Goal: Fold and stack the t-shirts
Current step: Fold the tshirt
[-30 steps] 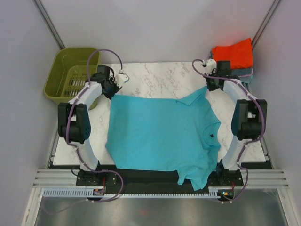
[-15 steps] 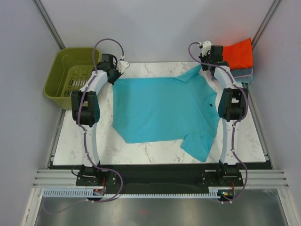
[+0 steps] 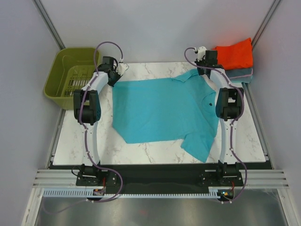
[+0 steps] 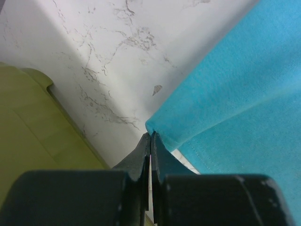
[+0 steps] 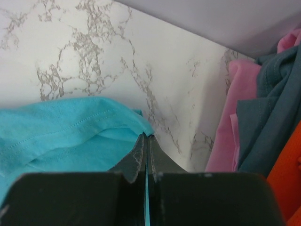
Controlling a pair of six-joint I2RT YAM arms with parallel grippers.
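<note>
A teal collared t-shirt (image 3: 162, 110) lies spread flat across the marble table (image 3: 155, 148), one sleeve reaching toward the near edge. My left gripper (image 3: 114, 81) is shut on the teal shirt's far left corner (image 4: 155, 127). At the far right, beside the collar, my right gripper (image 3: 205, 71) is shut on the shirt's other far corner (image 5: 141, 125). Both arms are stretched far out over the table. A folded orange-red shirt (image 3: 236, 52) tops a stack at the back right, over a grey-blue one (image 3: 241, 74); pink cloth (image 5: 225, 127) also shows there.
An olive-green plastic basket (image 3: 70, 75) stands off the table's far left corner, close to my left gripper; its wall (image 4: 33, 155) fills the left of the left wrist view. The enclosure's grey walls close in on both sides.
Both arms have stretched away from me, dragging the teal shirt up the table and pulling it flat. The sleeve that hung over the near edge now lies on the marble.
</note>
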